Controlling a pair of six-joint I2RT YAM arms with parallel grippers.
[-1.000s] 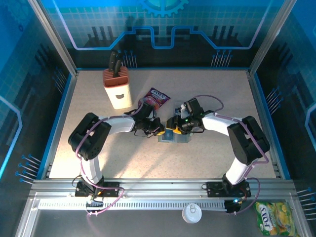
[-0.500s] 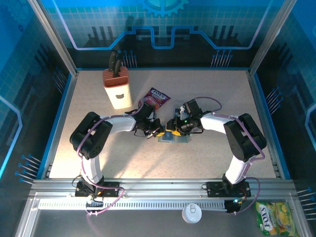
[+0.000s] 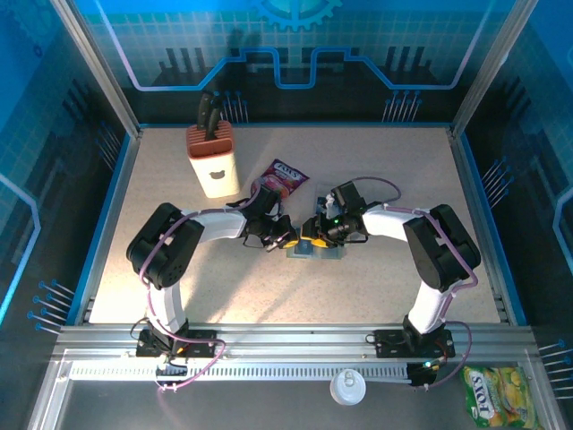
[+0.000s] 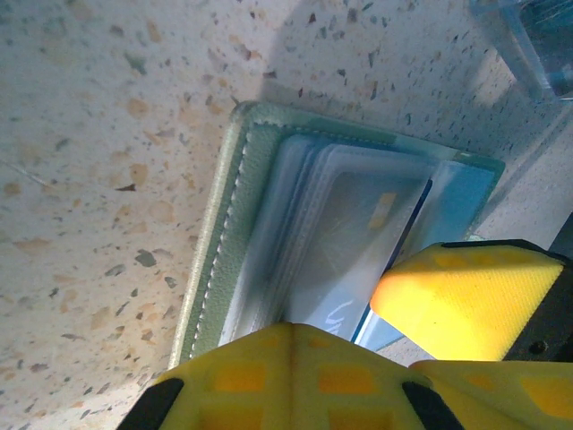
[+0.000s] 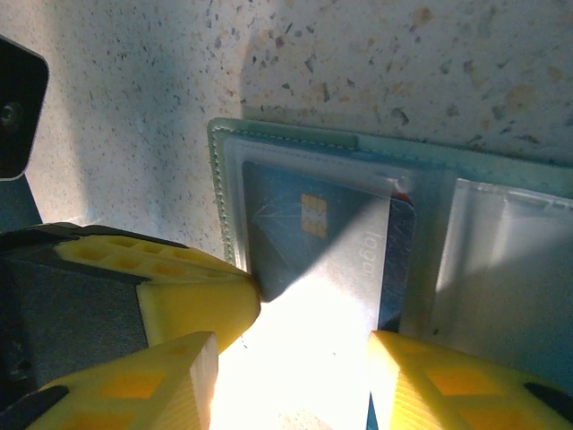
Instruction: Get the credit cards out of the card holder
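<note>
The card holder (image 3: 315, 248) lies open on the table, grey-green rim (image 4: 219, 251) and clear pockets up. A blue credit card (image 5: 313, 224) with a gold chip sits in its left pocket (image 5: 269, 134), its near end sticking out. My right gripper (image 5: 291, 358) is open, one finger on each side of that near end; glare hides any contact. My left gripper (image 4: 291, 330) is shut with nothing held, its tips pressed on the holder's panel, where a pale card with a chip (image 4: 385, 210) shows. From above, the left gripper (image 3: 285, 238) and right gripper (image 3: 313, 235) meet over the holder.
A pink-purple snack packet (image 3: 285, 175) lies just behind the grippers. A knife block (image 3: 212, 161) stands at the back left. A white lid (image 3: 346, 387) and a yellow-green packet (image 3: 492, 394) lie off the table at the front.
The right arm has lowered slightly over the holder and its jaws have narrowed a little. The left arm has stayed in place.
</note>
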